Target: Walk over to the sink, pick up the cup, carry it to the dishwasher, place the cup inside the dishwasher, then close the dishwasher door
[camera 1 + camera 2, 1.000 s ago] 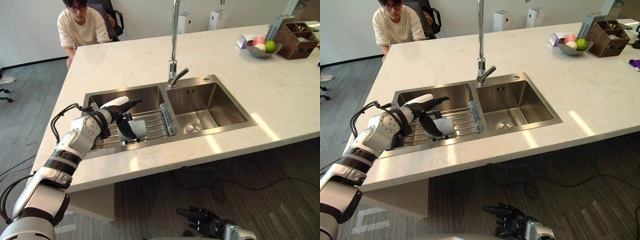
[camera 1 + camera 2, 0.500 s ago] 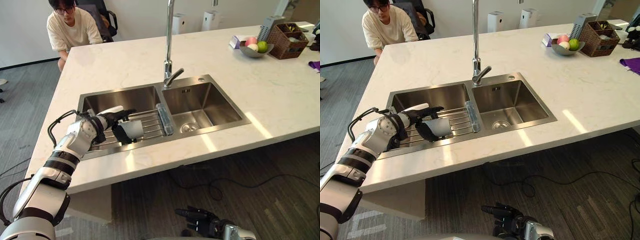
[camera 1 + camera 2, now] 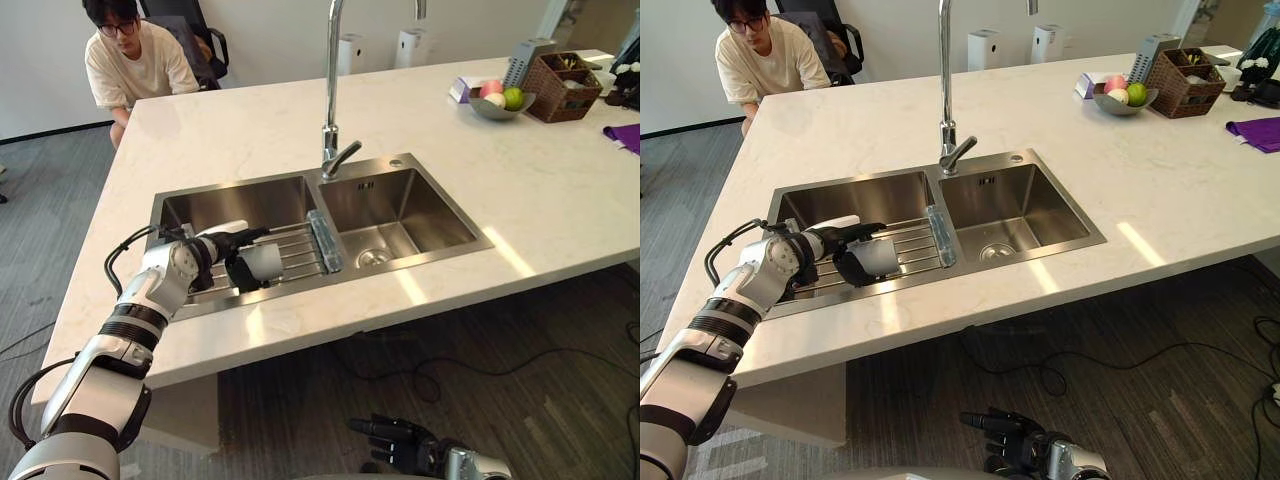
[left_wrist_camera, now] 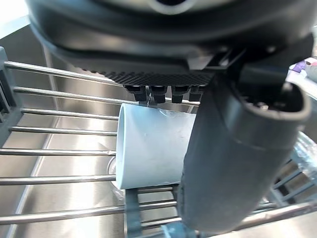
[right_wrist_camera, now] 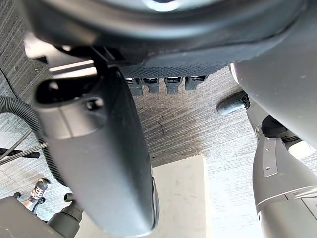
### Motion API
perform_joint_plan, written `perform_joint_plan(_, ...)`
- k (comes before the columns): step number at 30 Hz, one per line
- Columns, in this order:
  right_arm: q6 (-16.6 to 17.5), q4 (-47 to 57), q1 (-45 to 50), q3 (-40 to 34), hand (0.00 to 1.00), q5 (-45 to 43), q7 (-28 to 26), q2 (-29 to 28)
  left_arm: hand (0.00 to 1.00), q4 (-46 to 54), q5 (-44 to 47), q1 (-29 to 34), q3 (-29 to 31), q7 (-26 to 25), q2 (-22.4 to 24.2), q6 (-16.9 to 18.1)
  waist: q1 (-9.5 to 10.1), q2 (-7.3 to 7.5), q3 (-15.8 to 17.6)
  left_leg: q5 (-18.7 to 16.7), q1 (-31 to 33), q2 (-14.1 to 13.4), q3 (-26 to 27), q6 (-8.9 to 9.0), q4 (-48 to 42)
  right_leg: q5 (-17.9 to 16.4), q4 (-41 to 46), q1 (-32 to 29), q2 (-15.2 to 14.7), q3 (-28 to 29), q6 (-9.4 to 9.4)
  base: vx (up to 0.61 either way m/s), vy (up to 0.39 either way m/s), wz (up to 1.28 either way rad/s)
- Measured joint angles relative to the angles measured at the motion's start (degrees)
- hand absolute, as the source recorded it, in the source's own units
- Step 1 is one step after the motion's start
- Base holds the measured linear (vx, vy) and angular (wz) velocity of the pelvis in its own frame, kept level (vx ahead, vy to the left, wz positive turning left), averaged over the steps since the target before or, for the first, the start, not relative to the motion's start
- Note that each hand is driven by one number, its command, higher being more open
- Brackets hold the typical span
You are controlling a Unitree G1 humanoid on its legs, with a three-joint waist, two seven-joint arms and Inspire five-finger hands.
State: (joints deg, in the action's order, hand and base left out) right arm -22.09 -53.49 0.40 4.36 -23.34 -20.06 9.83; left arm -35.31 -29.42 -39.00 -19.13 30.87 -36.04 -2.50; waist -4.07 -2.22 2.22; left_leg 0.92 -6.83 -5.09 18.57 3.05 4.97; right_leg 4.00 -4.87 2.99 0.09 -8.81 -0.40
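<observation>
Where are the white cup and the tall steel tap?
white cup point(image 3: 268, 260), left eye view, side wall.
tall steel tap point(image 3: 329, 80), left eye view, upright pipe.

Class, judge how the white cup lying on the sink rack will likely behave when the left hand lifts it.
The cup looks rigid and probably light, being small and thin-walled. Lying on its side on the rack, it could roll if nudged. Its smooth surface may slip against the left hand.
</observation>
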Motion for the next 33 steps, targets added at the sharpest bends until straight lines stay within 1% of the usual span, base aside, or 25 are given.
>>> perform_joint_plan(4,-0.8,-0.1,-0.3,0.2,1.00,0.0,-0.2,0.1,1.00,-1.9,-2.4,0.0,0.6,0.1,1.3,-0.2,-0.16,-0.02,-0.1,-0.2,-0.2,0.0,0.5,-0.03,0.0,0.0,0.0,0.0,0.0,0.4,0.06,0.00,0.003,-0.05)
perform_joint_plan(8,-1.3,-0.2,-0.5,0.6,1.00,0.4,-0.7,0.2,1.00,-4.2,-5.0,0.0,1.4,-0.9,2.4,-0.3,-0.75,-0.02,-0.7,-0.4,-0.3,0.1,0.8,-0.05,0.0,0.0,-0.1,0.0,0.0,0.6,0.10,0.00,0.001,-0.03)
perform_joint_plan(9,-1.5,-0.3,-0.8,0.7,1.00,0.5,-1.0,0.2,0.00,-5.1,-6.2,0.0,1.9,-1.2,3.0,-0.5,-1.12,-0.02,-0.7,-0.4,-0.4,0.1,0.8,-0.07,0.0,0.0,-0.2,0.0,0.0,0.7,0.14,0.00,0.000,0.00)
perform_joint_plan(11,-1.6,-0.4,-1.0,0.7,1.00,0.6,-1.2,0.2,0.00,-5.8,-8.7,0.0,1.8,-2.2,3.8,-0.7,-1.49,0.00,-0.7,-0.4,-0.4,0.1,0.9,-0.11,0.0,0.1,-0.2,0.0,-0.1,0.8,0.21,-0.02,-0.005,-0.04)
perform_joint_plan(15,-1.6,-0.4,-1.0,0.7,1.00,0.8,-1.3,0.1,0.00,-7.9,-8.9,-0.2,2.0,-3.8,4.5,-0.4,-1.88,-0.01,-0.9,-0.5,-0.7,0.0,1.2,-0.12,0.0,0.1,-0.3,0.0,0.0,1.1,0.24,-0.02,-0.007,-0.04)
perform_joint_plan(16,-1.6,-0.4,-1.0,0.7,1.00,0.8,-1.4,0.1,0.00,-8.4,-9.8,-0.2,2.5,-5.4,4.9,-0.1,-1.99,0.03,-0.9,-0.6,-0.7,0.0,1.3,-0.13,0.0,0.1,-0.3,0.0,0.0,1.2,0.24,0.00,0.000,0.00)
perform_joint_plan(20,-1.6,-0.4,-1.0,0.7,1.00,1.0,-1.5,0.1,0.00,-9.8,-11.1,-0.1,2.8,-8.2,5.4,1.8,-2.05,0.04,-0.9,-0.7,-0.9,0.0,1.3,-0.16,0.0,0.0,-0.3,0.2,-0.1,1.2,0.34,0.00,0.000,0.00)
perform_joint_plan(24,-1.6,-0.4,-1.1,0.7,1.00,1.0,-1.7,0.1,0.00,-10.9,-11.3,0.3,2.8,-11.2,6.1,2.5,-2.20,0.04,-0.9,-0.7,-0.9,0.0,1.3,-0.17,0.0,0.0,-0.3,0.2,-0.1,1.2,0.35,0.00,0.000,0.00)
perform_joint_plan(27,-1.6,-0.5,-1.1,0.7,1.00,1.0,-1.9,0.1,0.00,-11.8,-11.2,0.8,2.8,-14.1,6.4,3.7,-2.19,0.04,-0.9,-0.7,-0.9,0.0,1.3,-0.17,-0.1,0.0,-0.3,0.3,-0.1,1.1,0.35,0.00,0.000,0.00)
perform_joint_plan(28,-1.6,-0.5,-1.1,0.7,1.00,1.0,-2.0,0.1,0.00,-11.9,-11.0,1.4,2.8,-15.8,6.4,4.3,-2.20,0.03,-0.9,-0.7,-0.9,0.0,1.3,-0.17,-0.1,0.0,-0.3,0.3,-0.1,1.1,0.36,0.00,0.000,0.00)
perform_joint_plan(29,-1.6,-0.5,-1.1,0.7,1.00,1.0,-2.0,0.1,0.00,-11.8,-10.2,2.1,2.8,-18.0,6.6,4.9,-2.19,0.04,-0.9,-0.7,-0.9,0.0,1.2,-0.18,-0.1,0.0,-0.3,0.3,-0.1,1.0,0.36,0.00,0.000,0.00)
perform_joint_plan(30,-1.6,-0.5,-1.1,0.7,1.00,1.0,-2.0,0.1,0.00,-11.6,-9.6,2.5,2.9,-18.9,6.6,5.0,-2.18,0.04,-0.9,-0.7,-0.9,0.0,1.2,-0.18,-0.1,0.0,-0.3,0.3,-0.1,0.9,0.36,0.00,0.000,0.00)
perform_joint_plan(31,-1.6,-0.5,-1.1,0.7,1.00,1.0,-2.0,0.1,0.00,-11.0,-6.4,3.2,3.1,-20.3,6.6,4.9,-2.08,0.04,-0.9,-0.7,-0.8,0.0,1.1,-0.18,-0.1,0.0,-0.3,0.3,-0.2,0.8,0.37,0.00,0.000,0.03)
perform_joint_plan(32,-1.6,-0.5,-1.1,0.6,1.00,0.9,-2.0,0.0,0.00,-9.1,-1.9,4.7,3.9,-21.0,6.6,4.9,-1.93,0.05,-0.9,-0.7,-0.7,0.0,1.0,-0.18,-0.1,0.0,-0.3,0.2,-0.2,0.7,0.41,0.00,0.000,0.03)
perform_joint_plan(33,-1.6,-0.5,-1.1,0.6,1.00,0.9,-2.0,0.0,0.00,-7.6,0.5,5.7,4.5,-21.2,6.6,4.9,-1.82,0.08,-0.9,-0.7,-0.7,0.0,1.0,-0.18,-0.1,0.0,-0.3,0.2,-0.2,0.7,0.42,0.00,0.000,0.03)
